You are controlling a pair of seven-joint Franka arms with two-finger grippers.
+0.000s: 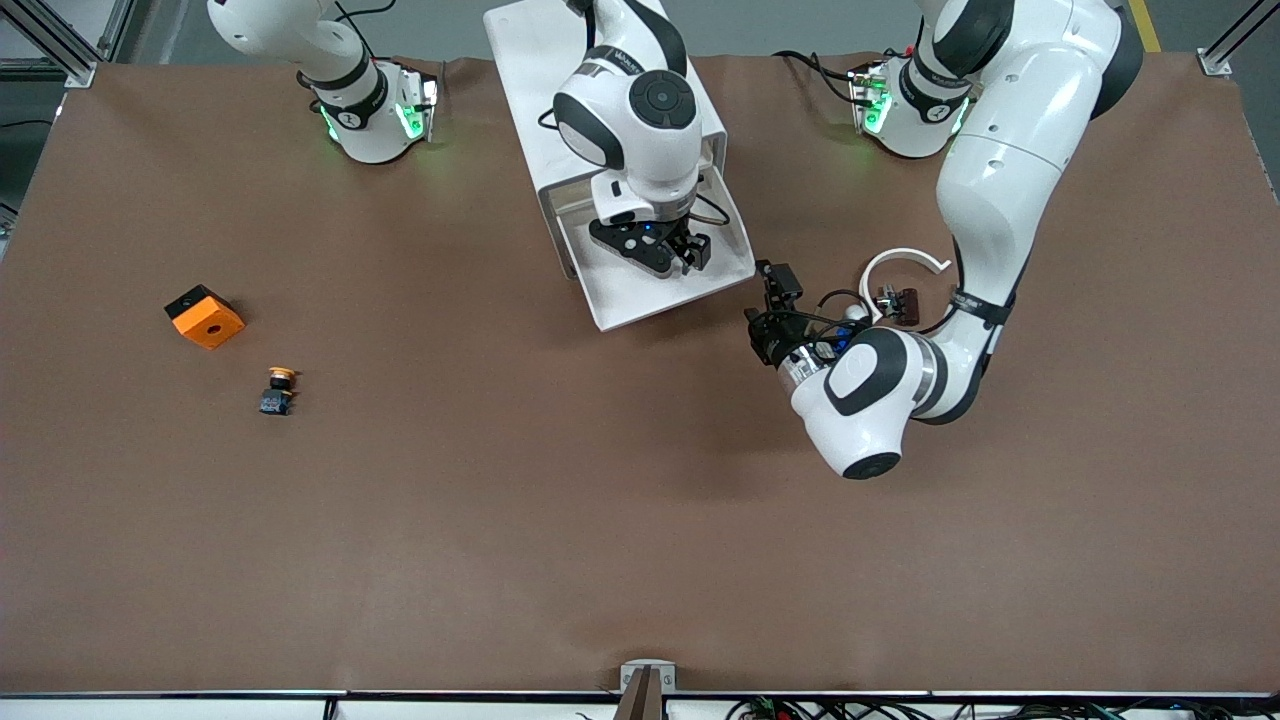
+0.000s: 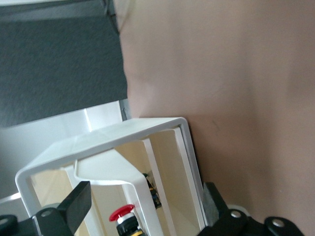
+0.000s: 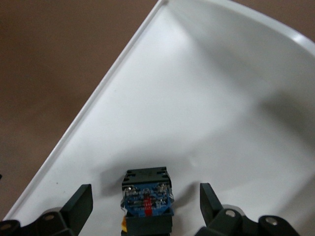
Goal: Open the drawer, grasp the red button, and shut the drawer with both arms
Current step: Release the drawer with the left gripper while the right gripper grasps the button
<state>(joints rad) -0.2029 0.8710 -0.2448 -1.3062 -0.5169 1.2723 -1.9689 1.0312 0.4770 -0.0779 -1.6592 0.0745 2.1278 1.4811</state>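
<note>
Brown table (image 1: pixel 600 520) carries white drawer cabinet (image 1: pixel 560 90), orange cube (image 1: pixel 205 317), yellow-capped button (image 1: pixel 278 390)

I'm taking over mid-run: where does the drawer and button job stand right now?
Done: the drawer stands pulled out of its white cabinet. In hand: the right gripper is down in the drawer, fingers open on either side of the red-capped button, not yet clamped. The left gripper hangs open beside the drawer's front, at the handle. Left: grip and lift the button, then shut the drawer.
</note>
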